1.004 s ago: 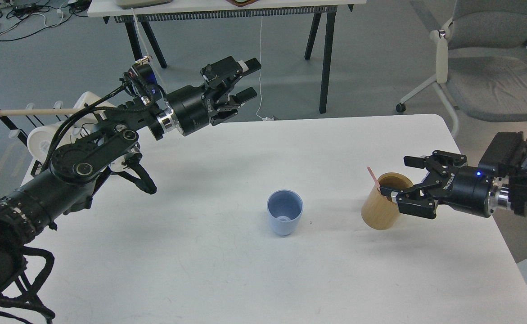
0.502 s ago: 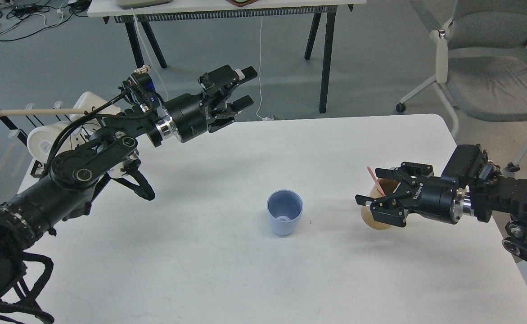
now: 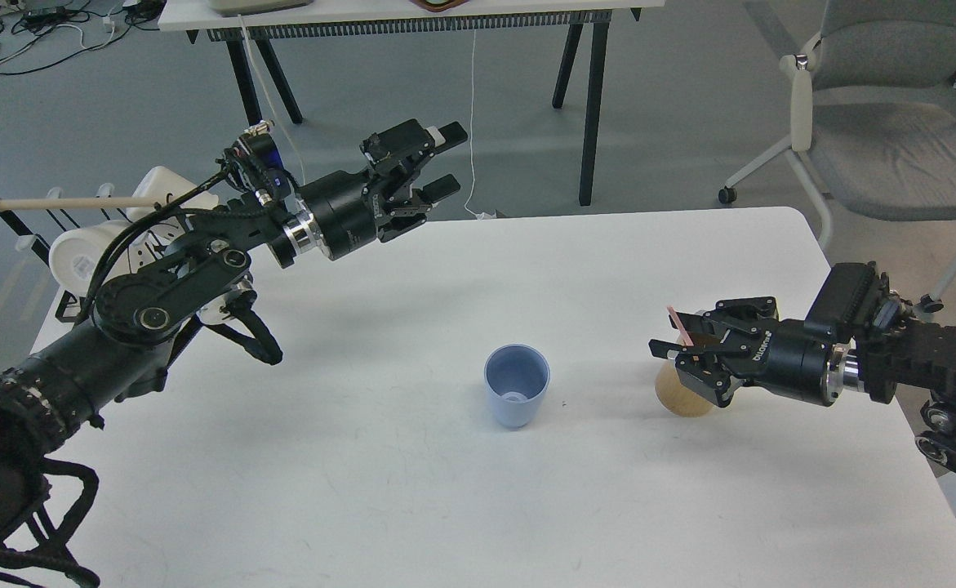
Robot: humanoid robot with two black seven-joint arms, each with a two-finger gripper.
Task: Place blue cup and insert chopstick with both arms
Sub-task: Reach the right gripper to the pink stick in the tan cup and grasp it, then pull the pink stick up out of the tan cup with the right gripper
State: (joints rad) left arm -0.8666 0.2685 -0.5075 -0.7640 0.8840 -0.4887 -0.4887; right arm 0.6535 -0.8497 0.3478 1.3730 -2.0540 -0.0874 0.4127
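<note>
Right of centre, my right gripper [image 3: 694, 359] sits at the chopstick [image 3: 678, 324] in the wooden holder [image 3: 682, 396]; whether it pinches, I cannot tell. Blue cup [image 3: 516, 395] stands upright left of it. Left gripper [image 3: 437, 163] spread, just left of centre, well apart.

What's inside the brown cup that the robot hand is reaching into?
A thin pink stick pokes up from the wooden cup. The right gripper covers the cup's opening, so anything else inside is hidden. The blue cup beside it looks empty.
</note>
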